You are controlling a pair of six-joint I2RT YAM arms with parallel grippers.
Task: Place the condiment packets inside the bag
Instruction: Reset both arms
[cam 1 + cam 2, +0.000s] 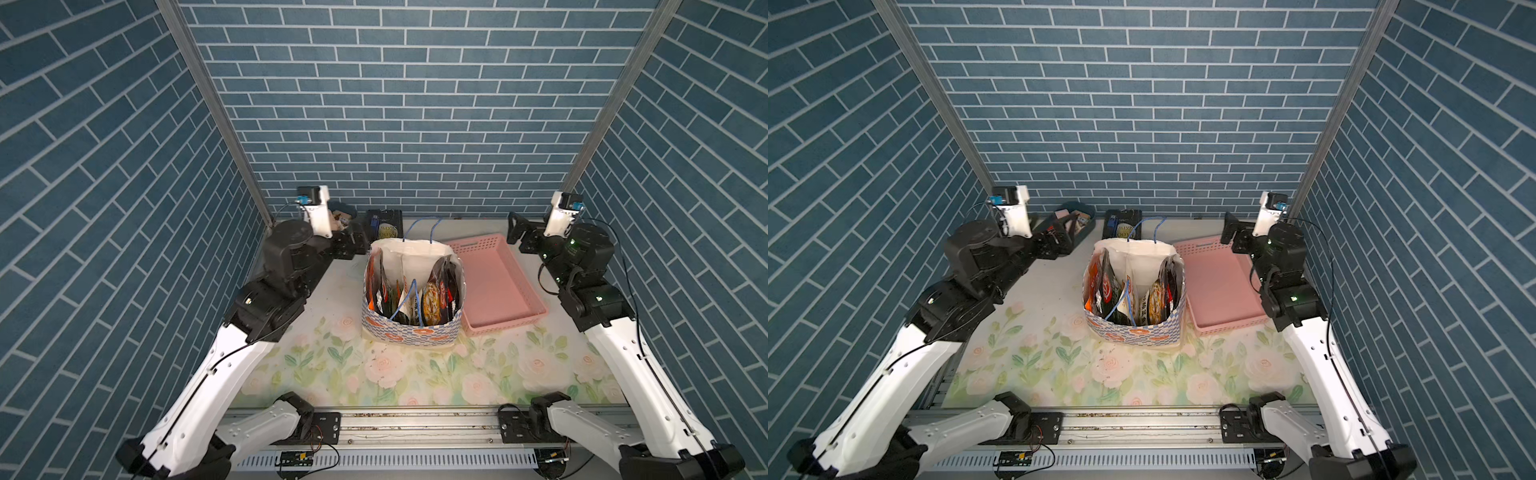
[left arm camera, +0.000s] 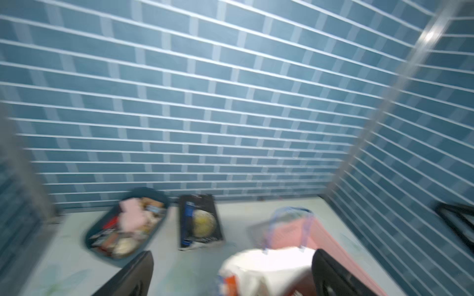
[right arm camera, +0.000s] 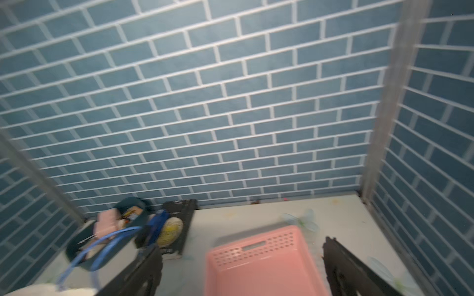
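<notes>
The bag (image 1: 411, 332) stands upright just beside the pink basket (image 1: 494, 286), and being light paper it would likely tip if its rim were nudged. The condiment packets (image 1: 436, 299) stand on edge inside it (I see none lying loose outside); slick and limp, they look best pinched at a flat sealed edge. The left gripper (image 2: 232, 253) and right gripper (image 3: 241, 243) both gape wide, holding nothing.
</notes>
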